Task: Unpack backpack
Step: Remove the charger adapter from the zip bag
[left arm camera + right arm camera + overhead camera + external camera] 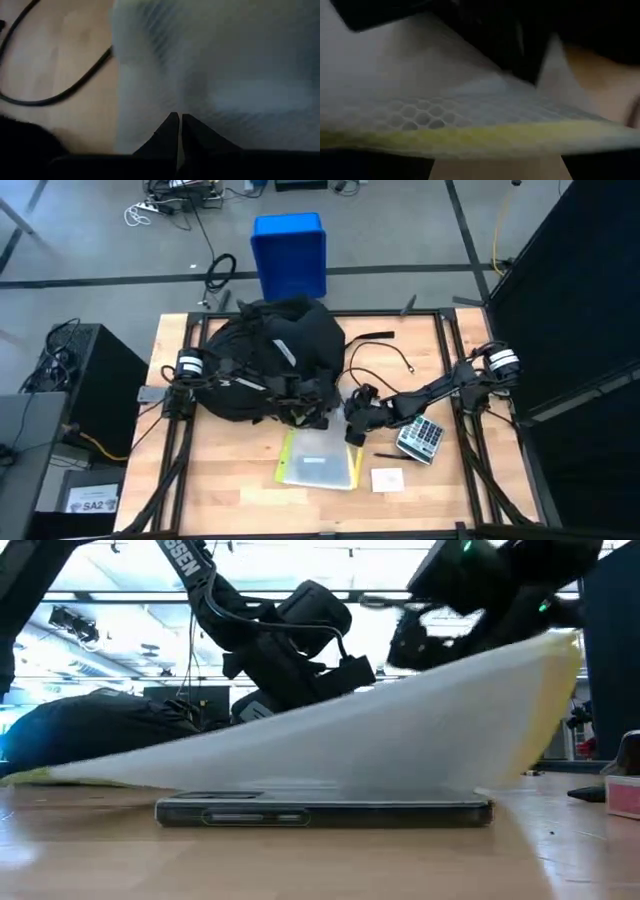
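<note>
Where the table's near edge lies, one white card (387, 478) sits beside one yellow-edged padded envelope (320, 461); one calculator (421, 438) is just past them. Both arms reach inward: the right gripper (354, 428) is open at the envelope's far corner, the left gripper (312, 416) has its fingers pressed together above it. Farther back sits one black backpack (265, 360).

lab/workshop | concrete floor (420, 230) | floor cables (170, 205) | ceiling strip lights (120, 600)

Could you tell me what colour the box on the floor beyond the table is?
Blue; the plastic box shows best in the high view.
</note>
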Robot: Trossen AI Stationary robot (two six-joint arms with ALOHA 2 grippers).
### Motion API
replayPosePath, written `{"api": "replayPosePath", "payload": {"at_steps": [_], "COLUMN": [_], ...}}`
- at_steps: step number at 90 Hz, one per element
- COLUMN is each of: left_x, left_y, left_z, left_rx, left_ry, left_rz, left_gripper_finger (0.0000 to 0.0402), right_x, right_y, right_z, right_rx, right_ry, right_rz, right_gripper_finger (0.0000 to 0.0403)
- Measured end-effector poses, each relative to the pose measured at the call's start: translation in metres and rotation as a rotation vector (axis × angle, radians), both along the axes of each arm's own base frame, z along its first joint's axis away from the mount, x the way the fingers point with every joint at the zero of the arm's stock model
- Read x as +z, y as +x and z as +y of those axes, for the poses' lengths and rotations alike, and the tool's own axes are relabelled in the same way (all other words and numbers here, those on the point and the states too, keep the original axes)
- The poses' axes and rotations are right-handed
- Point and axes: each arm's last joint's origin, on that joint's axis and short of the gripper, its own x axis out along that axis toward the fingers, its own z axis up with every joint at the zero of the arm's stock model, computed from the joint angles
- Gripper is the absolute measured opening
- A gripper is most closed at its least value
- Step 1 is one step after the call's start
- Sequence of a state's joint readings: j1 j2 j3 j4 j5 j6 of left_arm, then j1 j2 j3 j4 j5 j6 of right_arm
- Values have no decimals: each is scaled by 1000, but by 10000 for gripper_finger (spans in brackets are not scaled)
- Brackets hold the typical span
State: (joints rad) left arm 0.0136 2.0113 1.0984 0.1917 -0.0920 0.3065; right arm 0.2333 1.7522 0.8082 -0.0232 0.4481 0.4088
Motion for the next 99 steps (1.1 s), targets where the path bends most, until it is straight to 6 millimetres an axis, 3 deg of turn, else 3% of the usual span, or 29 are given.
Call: {"api": "replayPosePath", "payload": {"at_steps": [18,33,39,80,99], "left_x": [-1,-2,-2,-3,-3], "left_y": [-1,-2,-2,-3,-3], "left_z": [-3,-3,-3,-4,-4], "left_rx": [-14,-10,-9,-11,-10], "left_ry": [-5,-2,-3,-5,-4], "left_rz": [11,25,27,44,49], "left_gripper_finger": [0,0,0,0,0], "right_x": [-23,-19,-10,63,75], "right_y": [10,9,7,-34,-63], "right_z": [-12,-11,-9,15,30], "right_rx": [-42,-31,-17,63,66], "right_ry": [43,54,52,122,171], "right_rz": [11,14,3,-58,25], "right_gripper_finger": [340,275,246,245,245]}}
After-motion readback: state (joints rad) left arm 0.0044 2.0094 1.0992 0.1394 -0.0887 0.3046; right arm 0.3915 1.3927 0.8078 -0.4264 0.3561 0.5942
